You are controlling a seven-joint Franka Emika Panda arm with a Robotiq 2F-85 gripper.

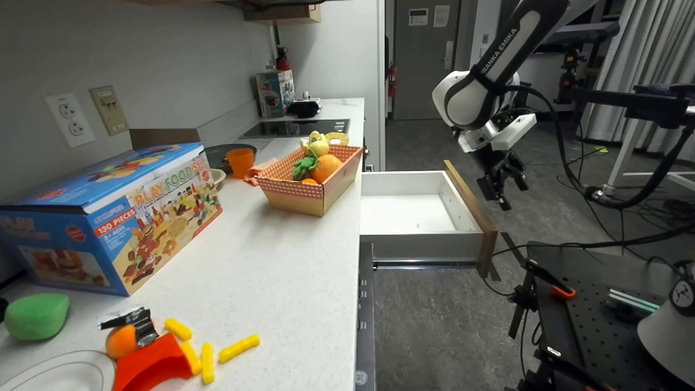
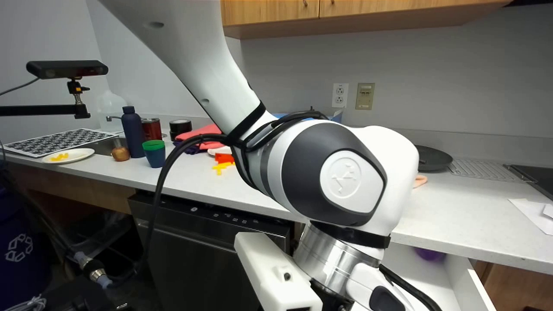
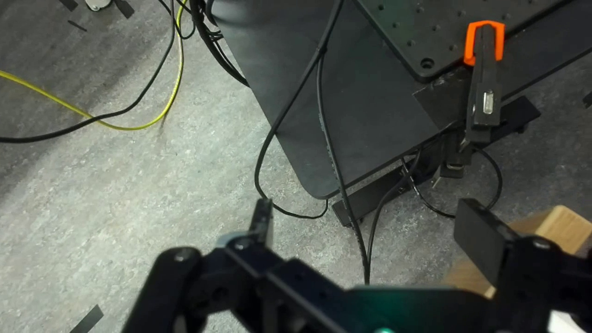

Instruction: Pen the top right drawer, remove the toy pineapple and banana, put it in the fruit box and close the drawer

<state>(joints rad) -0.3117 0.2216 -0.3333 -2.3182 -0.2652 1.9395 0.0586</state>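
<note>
Spread wide, my tool [image 3: 372,226] is released, grey floor [image 3: 138,199] and dark cables [image 3: 367,273] showing between its pads [image 3: 481,240]. In an exterior view I see it hanging just right of the drawer [image 1: 421,245], tips angled down, with a strip of floor between it and the wooden front [image 1: 480,217]; in my wrist view that wood appears behind one finger. The drawer stands pulled out rightward from under the bench [image 1: 282,282], its front running near to far, and a purple thing [image 2: 430,254] lies in it, partly hidden by the bench edge. On the bench I have the fruit box [image 1: 293,203], long axis slanting from near left to far right, one corner close to the bench's right edge. In it lies an orange toy [image 1: 327,168] I read as the pineapple, green leaves [image 1: 305,167] pointing left; a yellow toy [image 1: 317,144] sits behind it, its kind unclear to me. Free bench runs from the box's near side to yellow sticks [image 1: 239,348] and a red holder [image 1: 149,369] at near left, with a play food box [image 1: 117,228] on the left. Right of the wooden front lies floor, with a black stand [image 1: 608,347] at near right.
</note>
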